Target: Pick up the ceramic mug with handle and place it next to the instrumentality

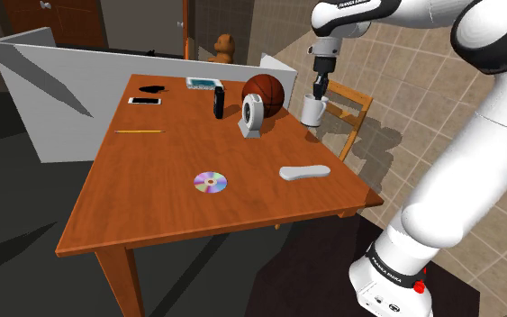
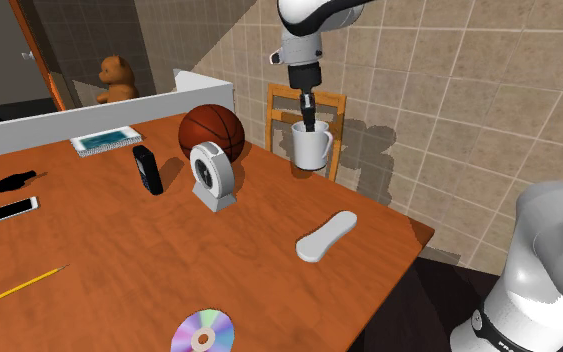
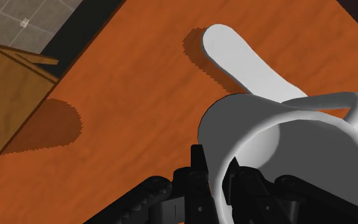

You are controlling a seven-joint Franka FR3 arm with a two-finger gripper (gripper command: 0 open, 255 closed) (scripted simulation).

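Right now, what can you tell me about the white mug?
The mug is plain white, with a round open mouth and a looped handle on one side. It hangs upright in the air above the brown table, near the chair. The black gripper holds its rim, one of its jaws inside and one outside. Nothing else touches it.

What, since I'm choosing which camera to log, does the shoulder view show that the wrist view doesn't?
Shoulder view: the basketball, the disc, the pencil and the white arm. Wrist view: the inside of the white mug, with the gripper clasping its rim, one finger inside and one outside. Both: the mug in the gripper, the flat white object and the wooden table.
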